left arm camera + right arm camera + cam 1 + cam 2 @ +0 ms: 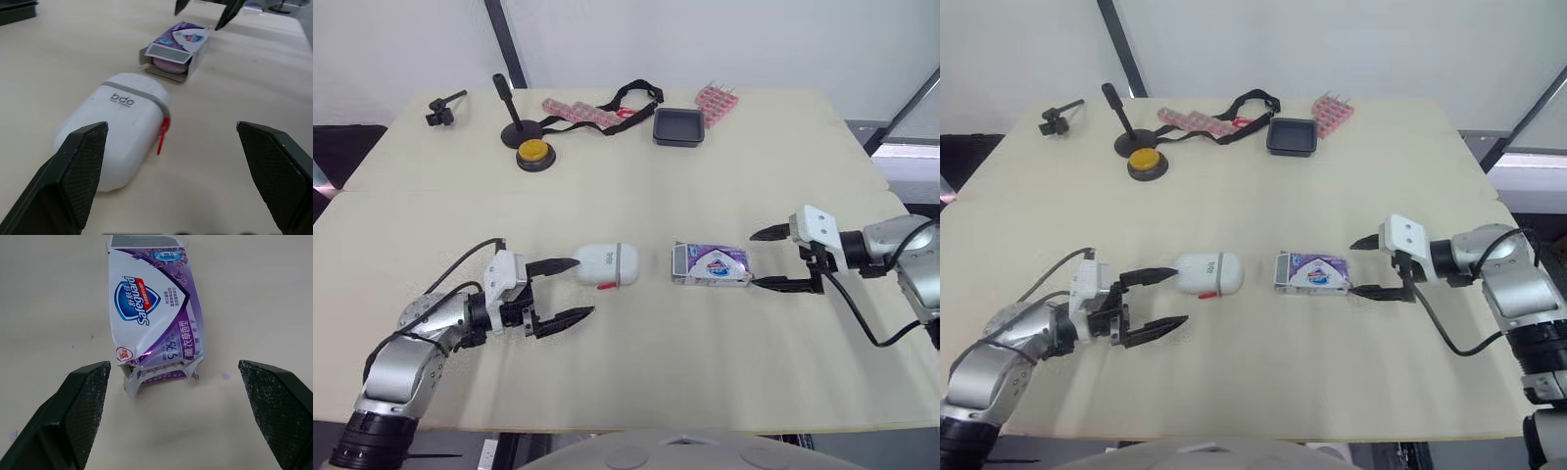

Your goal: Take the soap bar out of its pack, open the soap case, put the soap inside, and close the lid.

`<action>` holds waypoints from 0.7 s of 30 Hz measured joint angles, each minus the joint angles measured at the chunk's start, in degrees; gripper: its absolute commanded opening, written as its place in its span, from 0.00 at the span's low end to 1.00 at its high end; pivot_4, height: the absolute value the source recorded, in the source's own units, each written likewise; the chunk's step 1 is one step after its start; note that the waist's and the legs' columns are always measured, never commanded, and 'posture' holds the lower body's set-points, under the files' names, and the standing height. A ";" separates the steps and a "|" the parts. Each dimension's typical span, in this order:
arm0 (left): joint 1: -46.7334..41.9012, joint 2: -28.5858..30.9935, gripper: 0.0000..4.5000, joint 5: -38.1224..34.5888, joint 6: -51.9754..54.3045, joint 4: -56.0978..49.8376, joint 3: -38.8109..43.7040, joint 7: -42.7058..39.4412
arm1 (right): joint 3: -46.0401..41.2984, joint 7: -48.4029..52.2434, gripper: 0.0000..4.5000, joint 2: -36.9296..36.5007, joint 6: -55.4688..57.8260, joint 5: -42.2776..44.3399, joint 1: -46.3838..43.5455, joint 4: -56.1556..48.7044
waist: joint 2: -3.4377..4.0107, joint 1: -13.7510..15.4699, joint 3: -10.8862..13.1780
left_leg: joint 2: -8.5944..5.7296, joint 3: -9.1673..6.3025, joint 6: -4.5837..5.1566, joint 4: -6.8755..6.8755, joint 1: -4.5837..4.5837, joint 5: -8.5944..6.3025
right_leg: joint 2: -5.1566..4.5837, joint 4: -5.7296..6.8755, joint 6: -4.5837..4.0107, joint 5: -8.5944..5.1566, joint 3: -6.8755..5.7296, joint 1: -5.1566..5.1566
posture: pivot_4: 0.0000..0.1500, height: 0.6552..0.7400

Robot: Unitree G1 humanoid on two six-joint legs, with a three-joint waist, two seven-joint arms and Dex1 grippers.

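I count one pack (710, 264), lying flat near the middle of the table (636, 196), with one soap (170, 64) inside it. The pack is purple and white with a blue shield logo. The end turned toward the case is open, its grey flap lifted, and the pale lilac bar shows in the mouth. The opposite end is torn and ragged.

One case (606, 264) lies just beside the pack's open end, with a small gap between them. It is white and rounded, with a grey band around it, dark lettering on top and a red tab at its side. The lid is shut.

The left gripper (583, 287) sits at the case's far end with its two fingers (73, 171) spread wide. The case lies ahead of them, closer to one finger, and I cannot tell whether that tip touches it. The right gripper (753, 258) faces the pack's torn end, its fingers (83, 406) also wide apart. One tip is close to the pack's corner, and neither is gripping anything.

Along the far edge of the table I see:
- one black square tray (678, 126)
- two pink packets (579, 113), one on each side of the tray
- one black strap (631, 98)
- one yellow button (535, 154) in front of one black stand (514, 122)
- one small black clamp (442, 108) near the left corner

All of these are well apart from the pack and case.
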 measured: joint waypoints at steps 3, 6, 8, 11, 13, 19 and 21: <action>0.91 -0.02 0.99 -0.16 -0.36 -0.07 0.90 0.51 | 0.70 -0.26 1.00 1.02 0.63 -0.25 -0.46 -0.01 | 0.00 0.01 0.00 | 0.00 0.03 0.00 0.00 0.00 0.00 | 0.00 0.00 0.00 0.00 0.02 0.00 | 1.00 0.87; 2.34 -0.02 0.99 -0.42 -0.40 -0.44 0.74 0.27 | 1.62 -0.27 1.00 1.58 1.17 -0.51 -0.84 0.12 | 0.00 0.05 0.00 | 0.00 0.05 0.00 0.00 0.00 0.00 | -0.01 0.00 0.00 0.00 0.02 -0.02 | 1.00 0.87; 2.73 -0.02 0.99 -0.55 -0.40 -1.19 0.63 0.02 | 1.95 -0.27 1.00 1.90 1.57 -0.50 -1.00 0.16 | 0.00 0.11 0.00 | 0.01 0.05 0.00 0.00 0.01 0.00 | -0.01 0.00 0.00 0.00 0.02 -0.02 | 1.00 0.87; 2.71 -0.02 0.99 -0.58 -0.45 -2.22 0.55 -0.37 | 2.41 -0.29 1.00 2.41 1.85 -0.52 -1.25 0.59 | 0.00 0.11 0.00 | 0.01 0.09 0.00 0.00 0.02 0.00 | -0.01 0.00 0.00 0.00 0.05 -0.02 | 1.00 0.87; 2.71 -0.02 0.99 -0.58 -0.46 -2.29 0.52 -0.64 | 2.55 -0.32 1.00 2.61 1.83 -0.61 -1.25 1.15 | 0.00 0.09 0.00 | 0.01 0.10 0.00 0.00 0.02 0.00 | -0.01 0.00 0.00 0.00 0.05 -0.02 | 1.00 0.87; 2.66 -0.02 0.99 -0.57 -0.46 -2.32 0.43 -0.93 | 2.61 -0.42 1.00 2.96 1.27 -1.62 -1.25 2.56 | 0.00 0.08 0.00 | 0.01 0.12 0.00 0.00 0.03 0.00 | -0.01 0.01 0.00 0.00 0.06 -0.03 | 1.00 0.87; 2.63 -0.02 1.00 -0.57 -0.46 -2.32 0.40 -0.93 | 2.61 -0.53 0.94 3.30 1.00 -1.83 -1.25 2.66 | 0.00 0.05 0.00 | 0.01 0.13 0.00 0.00 0.03 0.00 | -0.01 0.02 0.00 0.00 0.06 -0.03 | 1.00 0.87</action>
